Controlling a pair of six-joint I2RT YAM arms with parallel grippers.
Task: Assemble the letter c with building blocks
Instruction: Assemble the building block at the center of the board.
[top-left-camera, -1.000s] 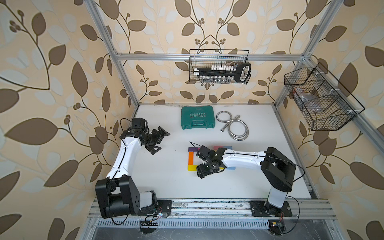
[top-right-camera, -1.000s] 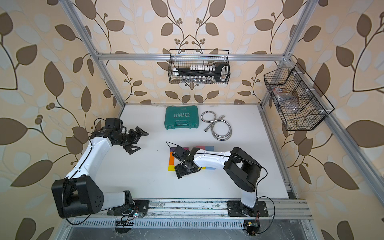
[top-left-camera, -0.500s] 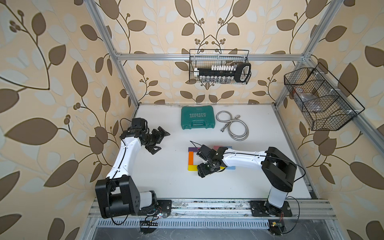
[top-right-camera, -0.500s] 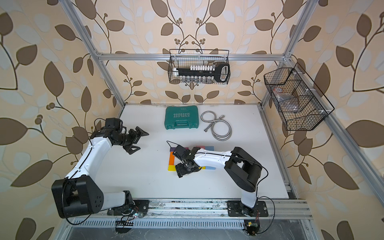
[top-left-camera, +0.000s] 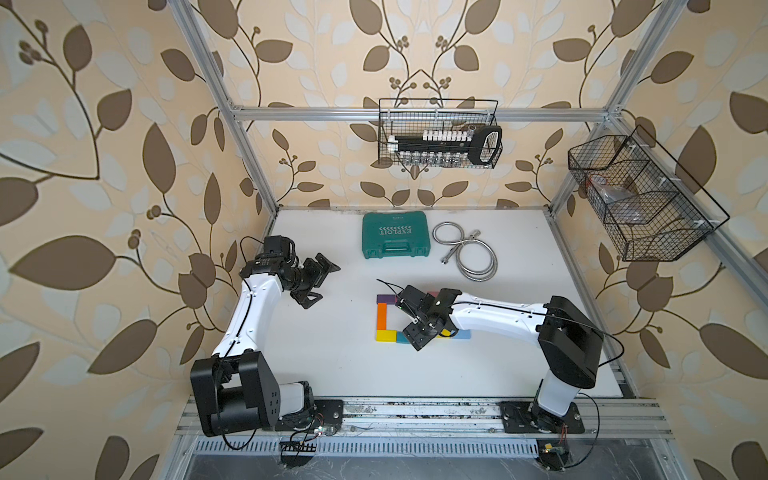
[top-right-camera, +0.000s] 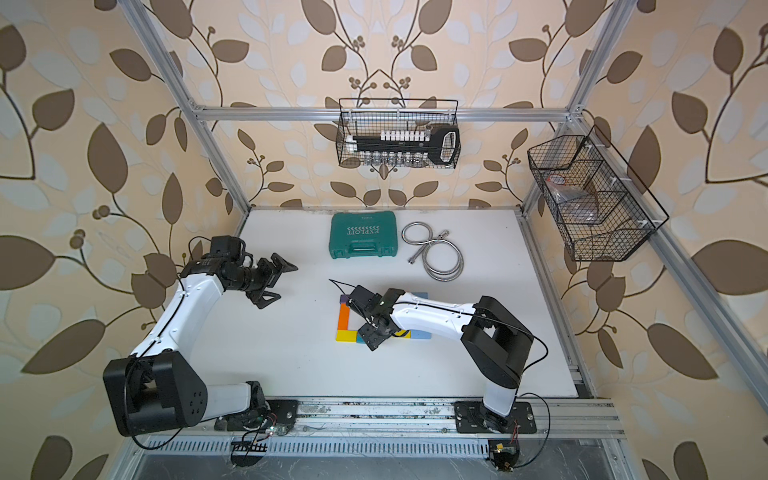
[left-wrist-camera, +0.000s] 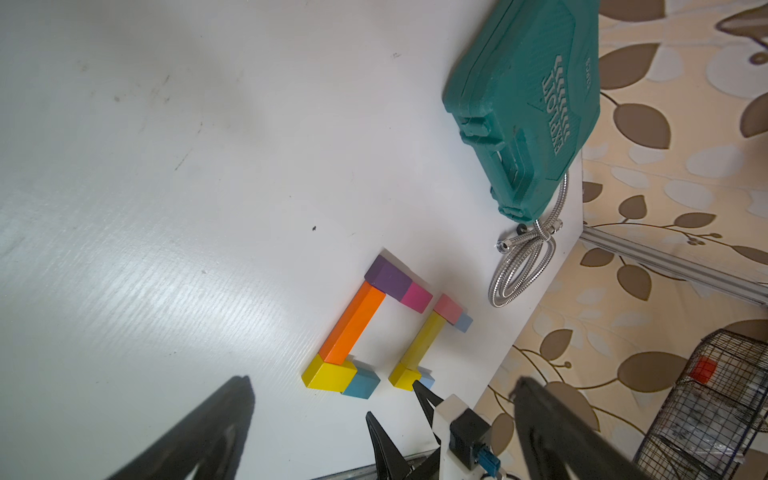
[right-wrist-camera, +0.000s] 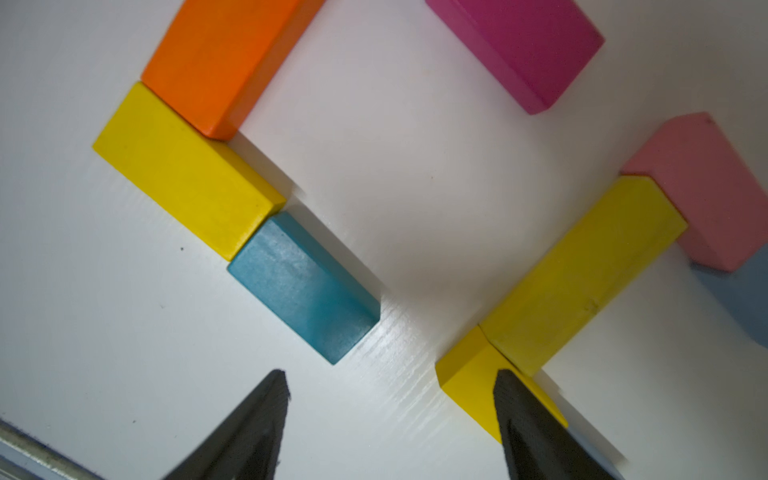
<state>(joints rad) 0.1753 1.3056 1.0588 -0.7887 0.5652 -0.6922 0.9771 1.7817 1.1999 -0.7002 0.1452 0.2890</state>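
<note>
Several building blocks lie flat on the white table. A purple block (top-left-camera: 386, 299), a magenta block (right-wrist-camera: 519, 45), an orange block (top-left-camera: 381, 318), a yellow block (top-left-camera: 385, 336) and a teal block (right-wrist-camera: 303, 291) form an open frame. Beside it lie a pink block (right-wrist-camera: 706, 187), a long yellow block (right-wrist-camera: 582, 274), a small yellow block (right-wrist-camera: 469, 382) and a light blue block (top-left-camera: 462, 333). My right gripper (right-wrist-camera: 390, 372) hovers open over the bare gap between the teal and small yellow blocks, holding nothing. My left gripper (top-left-camera: 329, 282) stands open and empty, well to the left.
A green tool case (top-left-camera: 395, 241) and a coiled metal hose (top-left-camera: 469, 253) lie at the back of the table. Wire baskets hang on the back wall (top-left-camera: 440, 133) and the right wall (top-left-camera: 640, 199). An aluminium rail (top-left-camera: 415, 415) runs along the front edge.
</note>
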